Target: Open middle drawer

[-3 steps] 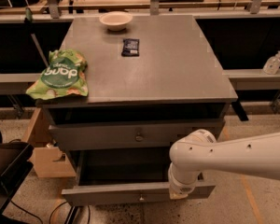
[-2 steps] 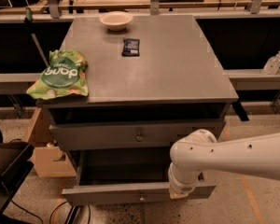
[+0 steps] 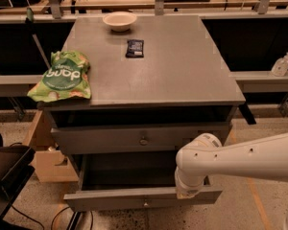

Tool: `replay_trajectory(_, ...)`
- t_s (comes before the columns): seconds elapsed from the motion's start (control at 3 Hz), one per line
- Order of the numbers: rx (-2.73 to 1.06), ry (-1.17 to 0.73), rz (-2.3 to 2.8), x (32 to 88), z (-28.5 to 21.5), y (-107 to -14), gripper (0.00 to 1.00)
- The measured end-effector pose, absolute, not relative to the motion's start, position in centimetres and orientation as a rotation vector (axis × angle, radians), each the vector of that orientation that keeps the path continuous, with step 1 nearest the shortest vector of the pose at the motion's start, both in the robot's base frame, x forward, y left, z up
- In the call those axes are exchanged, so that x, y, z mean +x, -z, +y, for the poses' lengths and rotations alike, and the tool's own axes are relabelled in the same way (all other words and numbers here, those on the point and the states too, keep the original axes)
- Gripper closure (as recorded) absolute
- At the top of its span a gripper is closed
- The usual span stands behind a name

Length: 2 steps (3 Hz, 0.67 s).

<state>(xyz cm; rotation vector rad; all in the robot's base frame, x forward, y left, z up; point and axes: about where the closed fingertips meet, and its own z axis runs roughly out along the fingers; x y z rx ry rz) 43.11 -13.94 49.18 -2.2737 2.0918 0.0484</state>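
Note:
A grey cabinet (image 3: 182,75) stands in the middle of the camera view. Its upper drawer (image 3: 110,139) has a round knob (image 3: 143,140). Below it the middle drawer (image 3: 115,199) is pulled out toward me, its dark inside showing and a small knob (image 3: 145,203) on its front. My white arm (image 3: 240,159) comes in from the right. The gripper (image 3: 188,192) hangs at the right part of the middle drawer's front edge, mostly hidden behind the wrist. The lowest drawer is hidden under the pulled-out one.
On the cabinet top lie a green snack bag (image 3: 62,76), a white bowl (image 3: 119,20) and a dark snack bar (image 3: 135,48). A cardboard box (image 3: 48,164) and a black chair (image 3: 7,176) stand at the left. A sanitizer bottle (image 3: 281,64) stands on the right ledge.

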Motion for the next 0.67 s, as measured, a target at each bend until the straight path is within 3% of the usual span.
replay_trajectory(0.67, -2.189, 0.117, 2.008, 48.1, -16.6, -46.7, 1.00)
